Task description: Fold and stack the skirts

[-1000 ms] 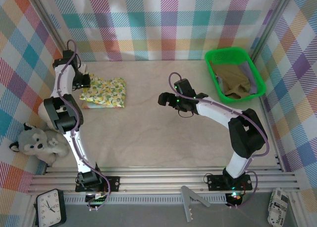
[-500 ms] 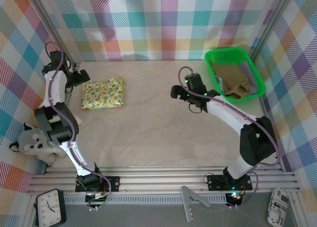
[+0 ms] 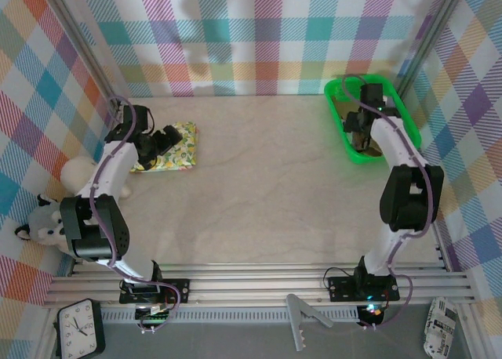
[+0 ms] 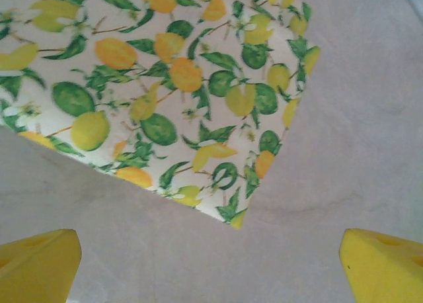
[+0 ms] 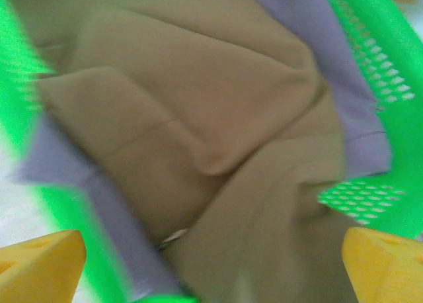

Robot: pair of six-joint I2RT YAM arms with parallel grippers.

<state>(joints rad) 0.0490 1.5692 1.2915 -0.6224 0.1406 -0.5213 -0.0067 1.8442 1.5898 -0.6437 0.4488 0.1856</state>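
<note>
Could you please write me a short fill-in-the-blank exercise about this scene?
The tray holding the olive-khaki skirt is ____.
The skirt beneath it is ____.
The floral skirt lies folded at the ____ of the table.
The left gripper and right gripper both stand ____.
Missing words: green; lavender; left; open.
</note>
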